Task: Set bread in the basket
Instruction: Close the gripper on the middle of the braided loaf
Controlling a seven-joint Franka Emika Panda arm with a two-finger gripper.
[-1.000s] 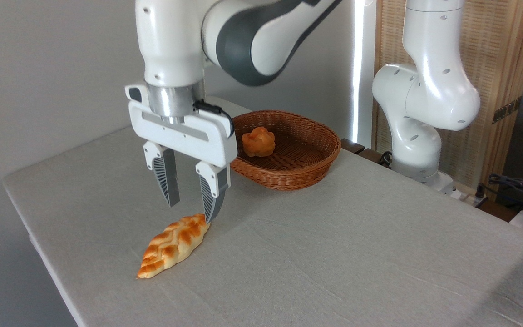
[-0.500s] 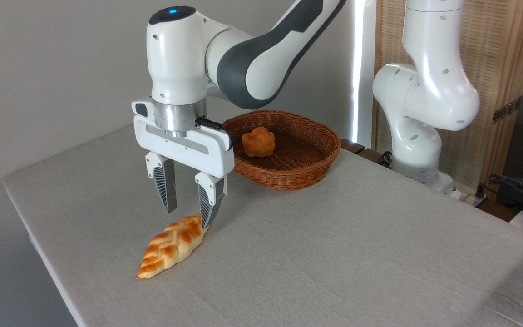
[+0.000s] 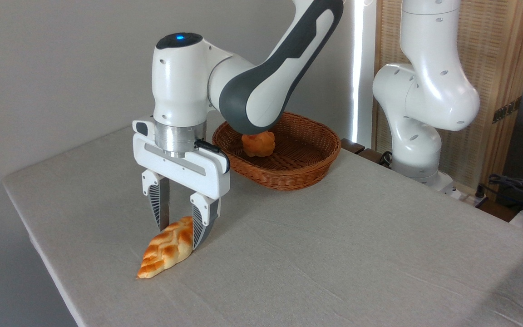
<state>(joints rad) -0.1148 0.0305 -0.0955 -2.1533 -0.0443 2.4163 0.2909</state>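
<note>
The gripper point(image 3: 180, 227) is down at the table point(image 3: 334, 254) with its fingers point(image 3: 200, 223) spread, one on each side of the far end of the bread point(image 3: 167, 247) — whether they touch the crust I cannot tell. The braided loaf lies flat on the cloth near the front left edge, its pointed near end free. Well behind it sits the basket point(image 3: 307, 175) — a small round bun point(image 3: 258, 144) inside, partly hidden by the arm.

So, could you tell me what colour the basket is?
Reddish-brown woven wicker basket, clearest in the fixed camera view.
</note>
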